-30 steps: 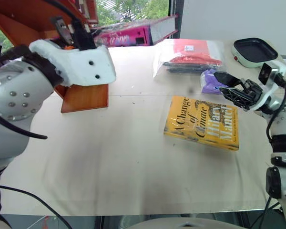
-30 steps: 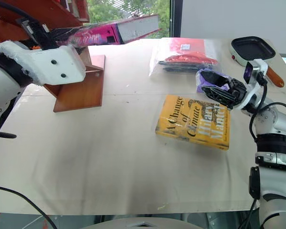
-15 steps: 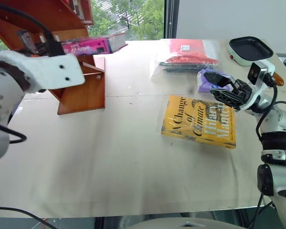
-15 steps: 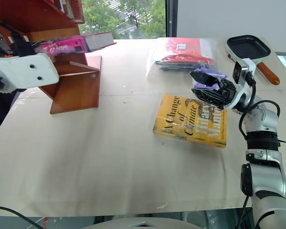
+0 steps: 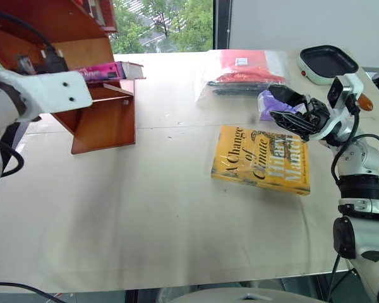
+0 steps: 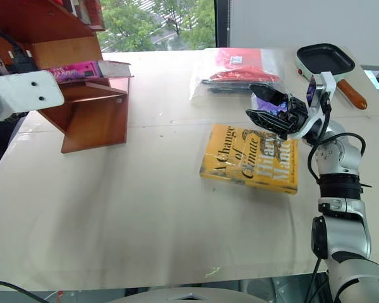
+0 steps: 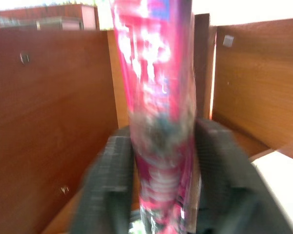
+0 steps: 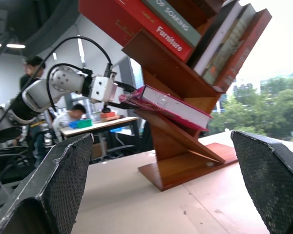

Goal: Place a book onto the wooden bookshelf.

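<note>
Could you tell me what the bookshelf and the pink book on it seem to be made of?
The wooden bookshelf looks like reddish-brown wood or veneer, smooth with a slight sheen and faint grain. The book looks like a paperback: glossy magenta cover, pale paper page edges.

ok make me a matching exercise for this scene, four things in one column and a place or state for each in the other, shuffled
Things:
1. pink book
2. yellow book
3. frying pan
4. right gripper

Places or states:
A. flat on the table, title facing up
B. on the bookshelf, between the left gripper's fingers
C. open, above the yellow book's far edge
D. far right corner of the table

Pairs: 1-B, 2-A, 3-D, 4-C
</note>
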{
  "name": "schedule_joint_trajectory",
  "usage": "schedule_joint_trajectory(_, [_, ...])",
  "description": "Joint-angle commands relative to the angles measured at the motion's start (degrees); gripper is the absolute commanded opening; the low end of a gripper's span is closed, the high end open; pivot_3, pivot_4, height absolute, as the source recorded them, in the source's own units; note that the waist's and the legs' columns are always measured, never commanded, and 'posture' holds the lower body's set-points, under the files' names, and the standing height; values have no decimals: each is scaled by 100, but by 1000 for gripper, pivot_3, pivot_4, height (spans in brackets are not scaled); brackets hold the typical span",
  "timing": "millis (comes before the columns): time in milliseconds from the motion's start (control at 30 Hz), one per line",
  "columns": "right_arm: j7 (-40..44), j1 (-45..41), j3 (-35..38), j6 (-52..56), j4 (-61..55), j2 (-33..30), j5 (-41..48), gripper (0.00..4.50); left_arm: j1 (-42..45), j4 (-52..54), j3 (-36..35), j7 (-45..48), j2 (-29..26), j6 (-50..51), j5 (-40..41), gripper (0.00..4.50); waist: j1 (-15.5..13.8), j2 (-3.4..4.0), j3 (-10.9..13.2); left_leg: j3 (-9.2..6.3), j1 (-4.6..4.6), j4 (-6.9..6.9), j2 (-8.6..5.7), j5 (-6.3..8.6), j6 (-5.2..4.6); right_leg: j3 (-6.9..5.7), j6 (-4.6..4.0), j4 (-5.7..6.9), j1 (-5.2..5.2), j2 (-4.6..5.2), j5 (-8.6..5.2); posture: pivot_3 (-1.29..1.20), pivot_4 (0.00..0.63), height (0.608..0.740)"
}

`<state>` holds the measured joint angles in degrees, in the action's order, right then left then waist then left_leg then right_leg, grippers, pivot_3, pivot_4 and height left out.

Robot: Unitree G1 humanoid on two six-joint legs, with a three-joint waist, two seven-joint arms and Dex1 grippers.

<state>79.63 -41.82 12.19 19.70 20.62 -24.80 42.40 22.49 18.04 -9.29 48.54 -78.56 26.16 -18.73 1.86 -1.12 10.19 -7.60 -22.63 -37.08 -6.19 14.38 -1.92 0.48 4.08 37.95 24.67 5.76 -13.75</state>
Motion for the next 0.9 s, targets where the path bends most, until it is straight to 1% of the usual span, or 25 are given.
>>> schedule_joint_trajectory(33, [12, -7, 168, 30, -356, -50, 195, 4500, 269, 62, 52, -22, -60, 362, -210, 3483, 15, 0, 0, 1, -2, -3, 0, 0, 0, 1, 0, 0, 0, -1, 0, 0, 150, 740])
schedule_joint_trajectory(67, [2, -12, 175, 61, -373, -58, 219, 4500, 320, 60, 83, -42, -53, 454, -249, 3630, 27, 0, 0, 3, -3, -7, 0, 0, -1, 2, 1, 1, 0, -1, 1, 0, 150, 740])
schedule_joint_trajectory(133, [-1, -11, 173, 99, -394, -80, 244, 4500, 358, 113, 129, -15, -51, 633, -289, 4431, 39, 0, 0, 3, -4, -10, 0, 0, -1, 2, 2, 0, 0, -18, 4, 0, 150, 740])
schedule_joint_trajectory(300, [-59, 60, 191, 147, -441, -135, 216, 4500, 150, 335, -81, -8, -52, 1030, -394, 4431, 41, 0, 0, 3, -4, -11, 1, 0, 0, 7, 2, 2, 1, -25, 5, 0, 150, 740])
schedule_joint_trajectory(400, [-92, 166, 234, 179, -476, -214, 223, 4500, -23, 648, -381, 10, -41, 1274, -457, 4431, 39, -1, -1, 3, -4, -11, 2, 0, -1, 8, 2, 1, 1, -26, 5, 0, 150, 740])
schedule_joint_trajectory(467, [-125, 253, 259, 217, -529, -283, 239, 4500, -150, 912, -612, 5, 14, 1426, -496, 4431, 33, -1, -1, 2, -7, -12, 2, 0, 0, 11, 2, 0, 1, -26, 5, 0, 150, 740])
schedule_joint_trajectory(533, [-147, 348, 294, 292, -588, -373, 257, 4500, -352, 1199, -893, -185, 242, 1306, -562, 4431, 29, 0, -1, 2, -9, -12, 2, 0, -1, 12, 2, -2, 2, -25, 5, 0, 150, 740])
schedule_joint_trajectory(667, [-185, 538, 377, 416, -652, -550, 253, 4500, -848, 1883, -1399, -923, 1122, 716, -745, 4431, 18, 13, -9, 8, -7, -15, 10, 0, 0, 20, -5, -3, 2, -17, 11, 0, 150, 740])
schedule_joint_trajectory(767, [-237, 714, 408, 517, -744, -627, 268, 4500, -1001, 2266, -1447, -1352, 1968, 243, -459, 4431, 2, 13, -11, 9, -10, -26, 25, 0, 1, 23, -15, -4, 1, -21, 22, 0, 150, 740])
schedule_joint_trajectory(800, [-269, 793, 398, 539, -804, -642, 262, 4500, -1041, 2376, -1426, -1420, 2342, 333, -317, 4431, -1, 10, -13, 12, -9, -26, 27, 0, 1, 22, -14, -3, 1, -22, 25, 0, 150, 740])
schedule_joint_trajectory(833, [-290, 961, 368, 496, -883, -669, 188, 4500, -1127, 2542, -1374, -1512, 3100, 471, 192, 4431, -3, 10, -12, 13, -9, -30, 31, 0, 2, 23, -16, -6, -1, -23, 31, 0, 150, 740])
schedule_joint_trajectory(867, [-307, 1078, 345, 460, -939, -686, 133, 4500, -1185, 2652, -1345, -1574, 3630, 570, 541, 4431, -21, 31, -28, 15, -10, -34, 32, 0, 2, 24, -15, -1, -1, -24, 33, 0, 150, 740])
schedule_joint_trajectory(900, [-356, 1278, 340, 351, -982, -682, 36, 4500, -1527, 2741, -1201, -1525, 4207, 684, 945, 4431, -31, 32, -30, 29, -6, -36, 32, 0, 1, 24, -10, -2, -3, -24, 39, 0, 150, 740])
